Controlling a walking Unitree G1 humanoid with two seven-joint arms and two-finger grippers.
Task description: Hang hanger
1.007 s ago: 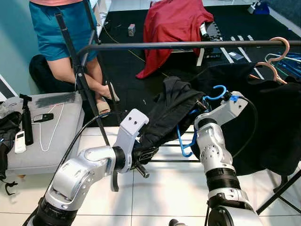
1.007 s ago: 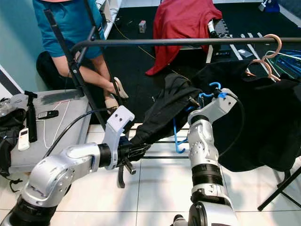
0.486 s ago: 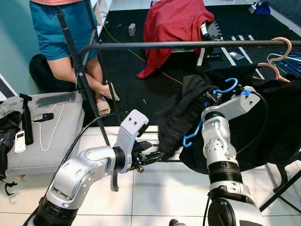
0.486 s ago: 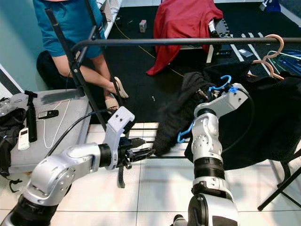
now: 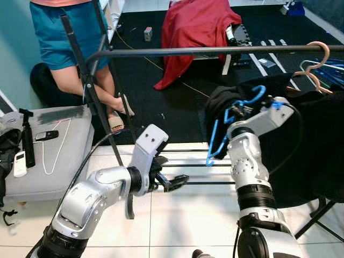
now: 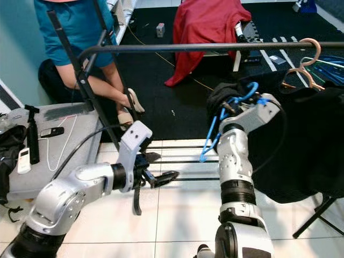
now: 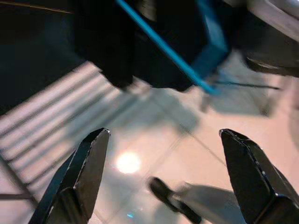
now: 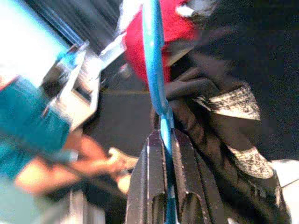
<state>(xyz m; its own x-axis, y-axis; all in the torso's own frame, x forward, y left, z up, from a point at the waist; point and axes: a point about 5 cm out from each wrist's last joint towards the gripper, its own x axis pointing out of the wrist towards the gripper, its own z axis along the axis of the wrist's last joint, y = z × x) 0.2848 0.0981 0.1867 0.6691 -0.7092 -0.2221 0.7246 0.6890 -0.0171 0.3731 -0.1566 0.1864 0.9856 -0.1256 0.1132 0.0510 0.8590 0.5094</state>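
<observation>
My right gripper (image 5: 239, 110) is shut on a blue hanger (image 5: 217, 134), a little below the black clothes rail (image 5: 215, 51). The hanger's hook (image 5: 256, 93) points up toward the rail without touching it. A black garment (image 5: 219, 100) is bunched on the hanger by the gripper. In the right wrist view the fingers (image 8: 152, 182) clamp the blue hanger (image 8: 155, 88). My left gripper (image 5: 173, 181) is open over the tiled floor, lower and to the left of the hanger, holding nothing. In the left wrist view its fingertips (image 7: 81, 168) are spread wide, with the hanger (image 7: 161, 46) beyond them.
A person in teal shorts (image 5: 64, 32) stands behind the rack's slanted leg (image 5: 88, 88). Pink hangers (image 5: 317, 60) and dark clothes (image 5: 320, 145) hang at the rail's right end. A grey bench (image 5: 59, 150) with small items is at left. A red cloth (image 5: 196, 27) lies behind.
My left gripper has let go of the black garment and opened. The right arm has raised the hanger, and the garment has swung in against it.
</observation>
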